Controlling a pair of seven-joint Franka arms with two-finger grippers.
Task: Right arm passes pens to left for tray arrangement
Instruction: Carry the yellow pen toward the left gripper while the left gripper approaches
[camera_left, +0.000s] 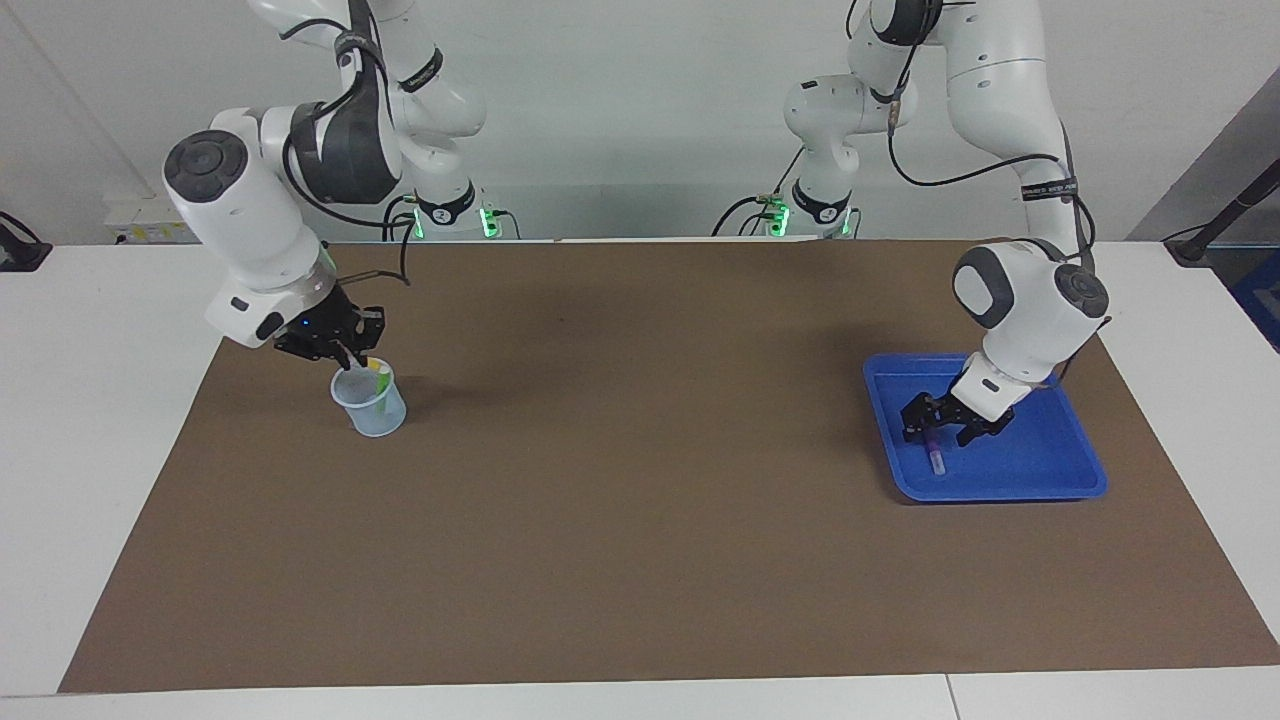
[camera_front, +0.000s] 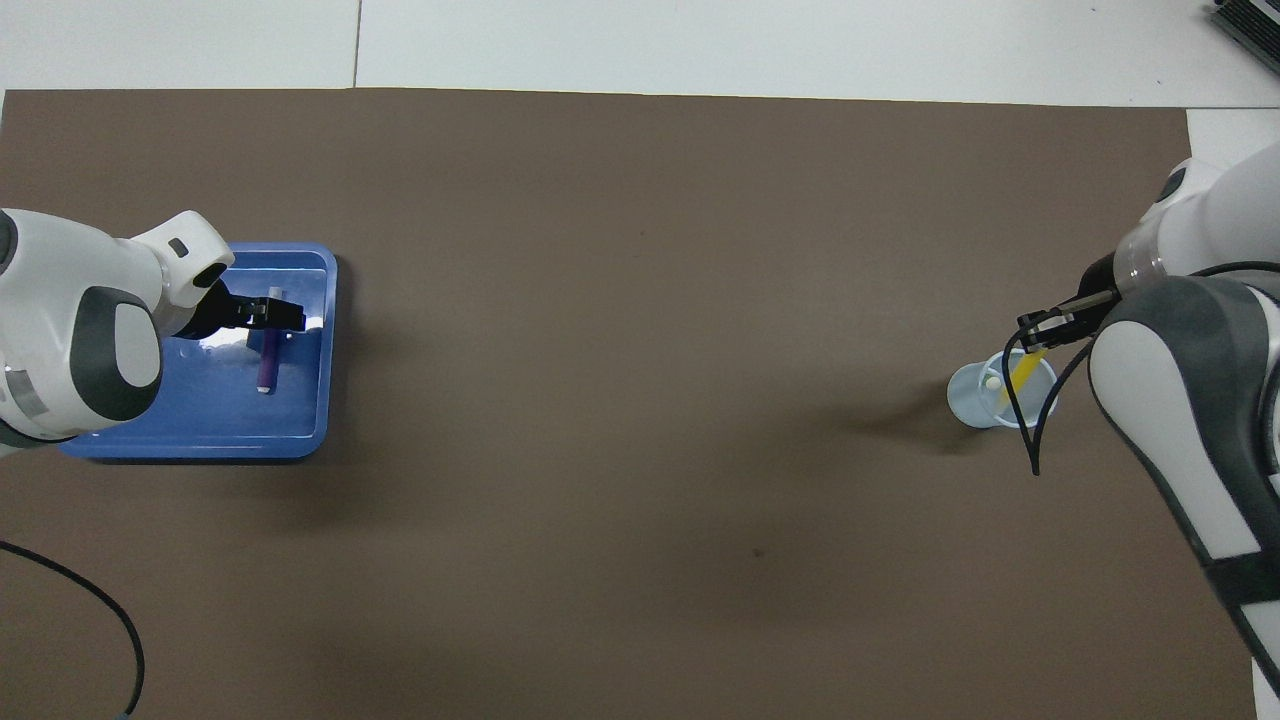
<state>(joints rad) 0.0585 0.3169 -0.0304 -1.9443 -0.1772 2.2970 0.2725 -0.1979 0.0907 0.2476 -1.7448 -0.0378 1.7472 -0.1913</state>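
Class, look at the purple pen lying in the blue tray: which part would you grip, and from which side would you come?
Grip the purple pen at mid-barrel, coming straight down from above, jaws across its width. It lies flat on the tray floor, and the raised rim would likely block a sideways approach.

One camera sits high across the counter and faces the two robots, far enough back to take in both arm bases at the top of its picture, the wall and the whole brown mat. The other hangs high above the robots' own end and looks nearly straight down, and the arms enter from its left and right edges. Both share the mat, the blue tray and the pale cup, seen half a turn apart.
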